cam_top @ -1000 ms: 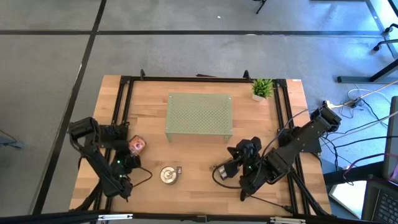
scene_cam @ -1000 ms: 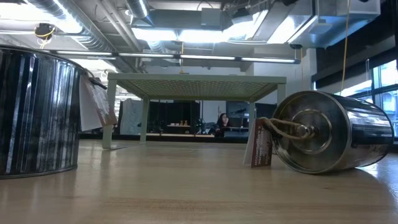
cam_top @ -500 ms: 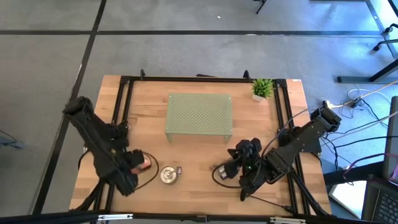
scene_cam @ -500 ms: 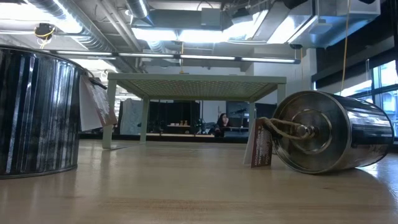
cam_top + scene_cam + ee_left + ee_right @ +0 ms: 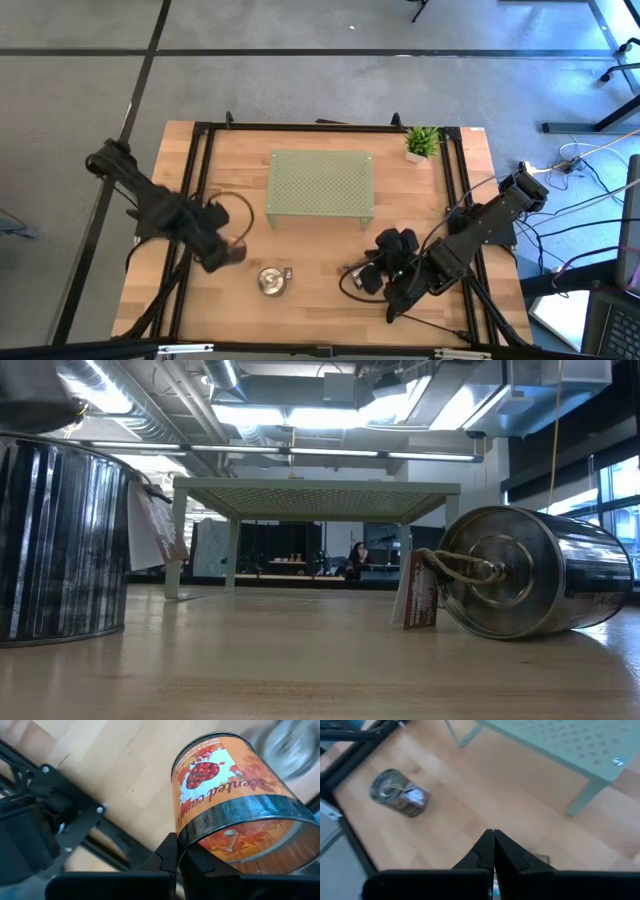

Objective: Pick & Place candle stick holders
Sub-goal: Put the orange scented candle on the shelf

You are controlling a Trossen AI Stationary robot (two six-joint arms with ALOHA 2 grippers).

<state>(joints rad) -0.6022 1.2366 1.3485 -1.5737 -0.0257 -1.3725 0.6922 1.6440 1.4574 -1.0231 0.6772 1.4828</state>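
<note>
— What is the left claw doing?

— It is hanging over the left front part of the tabletop. In the left wrist view its two fingers are pressing together on the rim of an orange tin can, so it is clamping on this can. The can is tilting, and its near end is showing an orange label inside the rim.

— And the right claw?

— It is waiting over the right front part of the tabletop. In the right wrist view its fingers are lying together with nothing between them.

— Where are the candle stick holders standing?

— I cannot tell this from these views. What is showing is tin cans. A silver tin can with a small tag is sitting near the front edge, between the two claws and apart from both. In the low view, one silver can is lying on its side with a tag hanging from its string.

— What else is sitting on the tabletop?

— A pale green perforated stand is standing in the middle, and a small green plant is standing at the far right corner.
</note>
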